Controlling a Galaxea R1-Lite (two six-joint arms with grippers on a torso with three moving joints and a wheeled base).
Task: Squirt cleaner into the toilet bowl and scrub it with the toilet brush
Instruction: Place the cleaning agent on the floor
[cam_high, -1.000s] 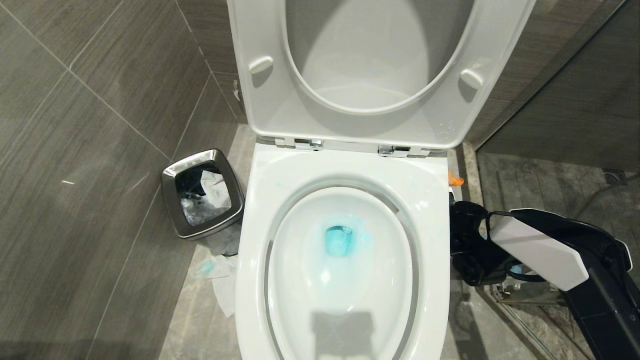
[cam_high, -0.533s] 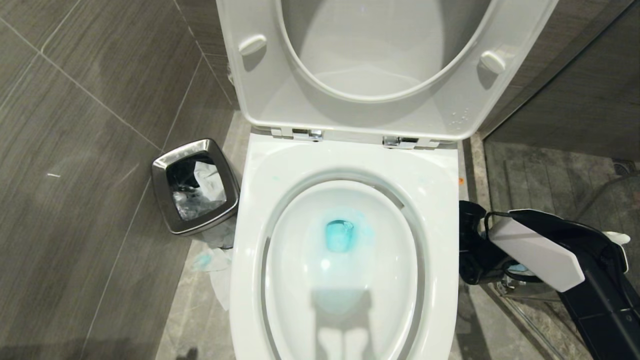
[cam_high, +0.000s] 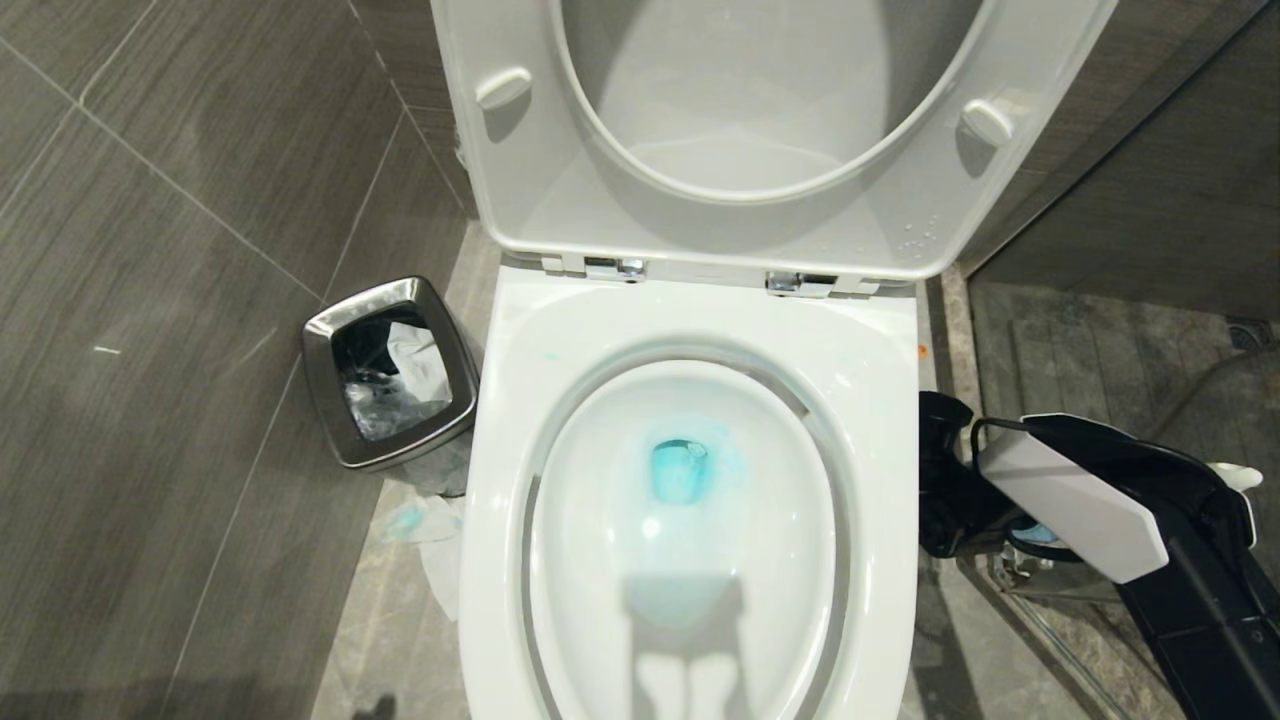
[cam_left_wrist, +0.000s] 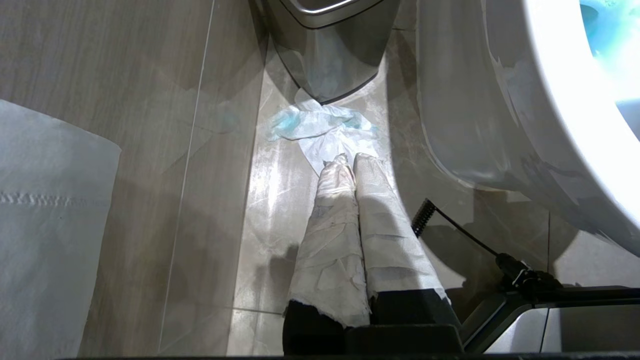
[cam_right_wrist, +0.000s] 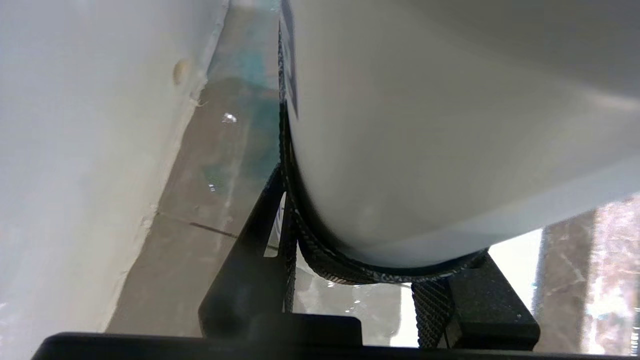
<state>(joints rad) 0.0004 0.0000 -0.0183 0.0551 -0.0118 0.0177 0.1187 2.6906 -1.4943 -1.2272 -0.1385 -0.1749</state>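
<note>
Toilet bowl (cam_high: 690, 520) holds blue cleaner. Right claw (cam_right_wrist: 350, 280), on the floor beside its right edge, clamps a white bottle (cam_right_wrist: 450, 125); tipping could spill it. Left claw (cam_left_wrist: 350, 165) is together.

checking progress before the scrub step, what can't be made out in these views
- toilet brush: in no view; in the head view the right arm covers the floor beside the toilet bowl.
- white container in the right hand: fills the right wrist view, its top and label cut off by the edges.
- toilet bowl's near rim: cut off by the head view's bottom edge.
</note>
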